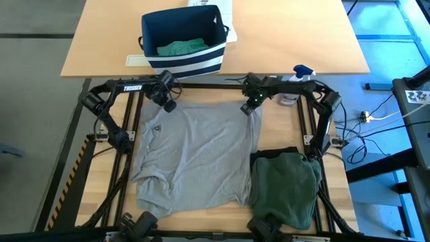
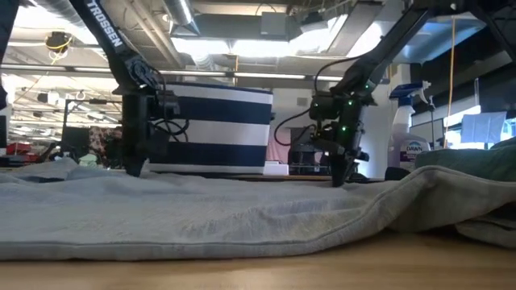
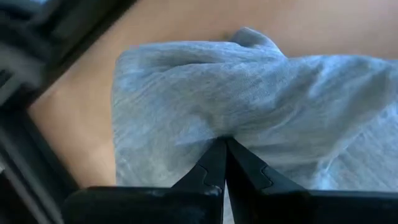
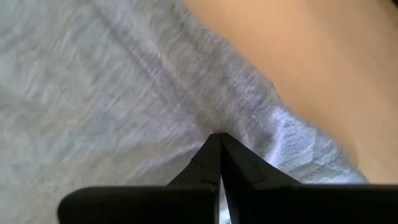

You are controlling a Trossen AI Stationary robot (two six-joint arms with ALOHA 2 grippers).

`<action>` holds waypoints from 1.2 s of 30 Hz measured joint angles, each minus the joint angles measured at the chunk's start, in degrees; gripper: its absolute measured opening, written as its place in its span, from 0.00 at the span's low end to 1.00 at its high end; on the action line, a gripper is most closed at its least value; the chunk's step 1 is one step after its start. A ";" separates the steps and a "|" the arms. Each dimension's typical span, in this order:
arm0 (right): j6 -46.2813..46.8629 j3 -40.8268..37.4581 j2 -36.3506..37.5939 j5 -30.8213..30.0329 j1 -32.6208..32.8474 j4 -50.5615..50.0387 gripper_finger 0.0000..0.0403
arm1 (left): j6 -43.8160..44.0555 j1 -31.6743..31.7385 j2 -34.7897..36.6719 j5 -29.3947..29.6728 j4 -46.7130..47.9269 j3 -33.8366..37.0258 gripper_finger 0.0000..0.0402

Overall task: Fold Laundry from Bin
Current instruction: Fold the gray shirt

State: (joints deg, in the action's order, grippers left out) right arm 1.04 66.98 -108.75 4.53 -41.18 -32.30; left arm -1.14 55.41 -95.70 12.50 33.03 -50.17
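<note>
Table (image 1: 289, 40) bin (image 1: 181, 42) – teal garment (image 1: 180, 48) half hidden, perhaps crumpled.

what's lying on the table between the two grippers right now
Only the grey T-shirt: its far edge spans from the left gripper to the right gripper, both shut on it. The high view shows this best.

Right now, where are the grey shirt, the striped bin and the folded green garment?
grey shirt (image 1: 195, 158): high view, middle of its body.
striped bin (image 1: 185, 64): high view, its striped front wall.
folded green garment (image 1: 285, 185): high view, centre of its top.
</note>
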 joint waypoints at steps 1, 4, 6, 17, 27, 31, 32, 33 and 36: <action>0.09 0.02 0.00 -0.42 -0.56 -0.30 0.02 | 0.14 0.31 -0.02 0.06 0.03 -0.37 0.00; 0.20 0.04 0.00 -1.76 -2.19 -1.02 0.02 | -0.31 1.26 -0.02 -0.62 -1.06 -1.55 0.00; 0.20 0.06 0.00 -2.09 -2.92 -0.98 0.02 | -0.76 1.63 -0.02 -0.29 -1.57 -1.88 0.00; -1.49 0.11 1.30 -0.49 -2.87 -2.59 0.02 | -2.28 1.59 1.17 -3.01 3.04 -7.10 0.01; -1.51 0.13 13.63 -2.51 0.85 -4.64 0.02 | -3.49 -13.52 20.20 4.19 4.19 -7.31 0.01; -1.46 0.13 19.33 -2.75 4.19 -6.68 0.02 | -2.10 -22.00 28.00 5.56 8.34 -7.31 0.01; -1.50 0.13 20.53 -2.71 5.49 -7.14 0.02 | -1.77 -24.58 29.71 5.97 9.61 -7.31 0.01; -1.56 -0.02 21.62 -2.70 6.92 -7.33 0.02 | -1.54 -27.18 31.08 6.52 11.00 -7.31 0.01; -1.50 -0.96 24.46 -2.89 13.11 -7.31 0.02 | 0.85 -36.37 33.95 7.37 14.30 -7.31 0.01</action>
State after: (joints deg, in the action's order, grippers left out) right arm -0.46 66.02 -84.29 1.64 -28.07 -39.61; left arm -0.29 19.04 -61.75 19.86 47.33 -57.47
